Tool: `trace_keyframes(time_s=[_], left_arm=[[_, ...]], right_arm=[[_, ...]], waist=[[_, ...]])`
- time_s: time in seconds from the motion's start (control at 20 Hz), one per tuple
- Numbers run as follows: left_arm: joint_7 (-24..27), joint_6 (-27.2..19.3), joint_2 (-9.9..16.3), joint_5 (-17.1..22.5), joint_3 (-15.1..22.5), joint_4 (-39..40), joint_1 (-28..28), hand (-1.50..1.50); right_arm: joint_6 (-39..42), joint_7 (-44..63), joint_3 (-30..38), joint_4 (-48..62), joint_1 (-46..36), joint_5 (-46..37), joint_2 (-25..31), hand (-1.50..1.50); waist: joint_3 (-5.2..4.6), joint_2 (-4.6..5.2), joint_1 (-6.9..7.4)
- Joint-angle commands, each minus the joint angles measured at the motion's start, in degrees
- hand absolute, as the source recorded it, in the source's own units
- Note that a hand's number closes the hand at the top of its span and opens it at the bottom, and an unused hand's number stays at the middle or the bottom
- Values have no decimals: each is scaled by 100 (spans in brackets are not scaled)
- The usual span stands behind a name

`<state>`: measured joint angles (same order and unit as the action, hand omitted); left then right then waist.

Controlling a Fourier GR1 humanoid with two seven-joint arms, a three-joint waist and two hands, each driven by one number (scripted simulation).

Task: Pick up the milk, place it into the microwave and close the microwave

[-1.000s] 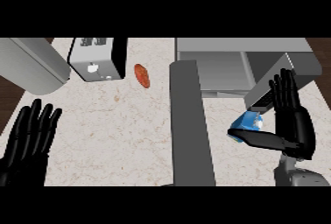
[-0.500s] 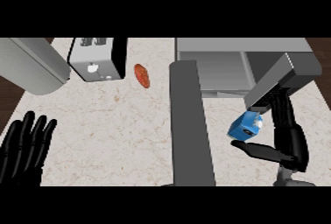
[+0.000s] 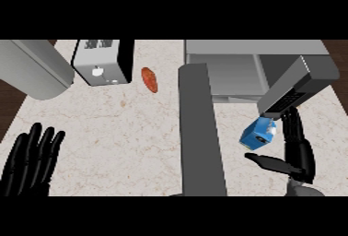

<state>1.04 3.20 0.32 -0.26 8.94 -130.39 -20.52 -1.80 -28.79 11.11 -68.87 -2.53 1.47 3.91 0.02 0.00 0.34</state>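
The blue milk carton [image 3: 258,134] stands on the counter to the right of the microwave's open door [image 3: 201,133]. My right hand [image 3: 299,150] is just right of the carton, fingers straight and pointing away from me, close beside its right side. The thumb [image 3: 269,161] sticks out to the left, just nearer to me than the carton, and I cannot tell whether it touches. The grey microwave [image 3: 234,69] sits at the back right with its cavity open. My left hand [image 3: 31,161] rests open at the lower left, fingers up.
A silver toaster [image 3: 102,62] stands at the back left with a reddish oval food item [image 3: 149,79] beside it. A large grey rounded object [image 3: 31,67] fills the far left corner. The microwave's control panel [image 3: 299,87] overhangs the carton.
My right hand has drawn back toward me, so its thumb now lies below the carton in the picture. My left hand has slid down toward the lower edge. The carton has barely moved.
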Motion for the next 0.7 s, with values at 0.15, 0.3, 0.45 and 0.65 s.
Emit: trace_keyframes(time_s=[0.15,0.3,0.45,0.65], left_arm=[[-324,14,101,235,-189,-237,53,-150],[320,126,103,96,-173,-13,-295,-150],[272,97,72,88,-175,15,-164,-150],[28,69,107,33,-44,-177,-241,-150]], right_arm=[[338,-1162,295,1871,-678,149,168,-150],[286,-1702,434,2514,-812,187,130,-150],[169,-2060,501,3267,-1162,115,170,-150],[492,-2494,664,4371,-1690,65,688,-150]], waist=[[2,7,20],[2,8,30],[3,11,35],[5,15,45]])
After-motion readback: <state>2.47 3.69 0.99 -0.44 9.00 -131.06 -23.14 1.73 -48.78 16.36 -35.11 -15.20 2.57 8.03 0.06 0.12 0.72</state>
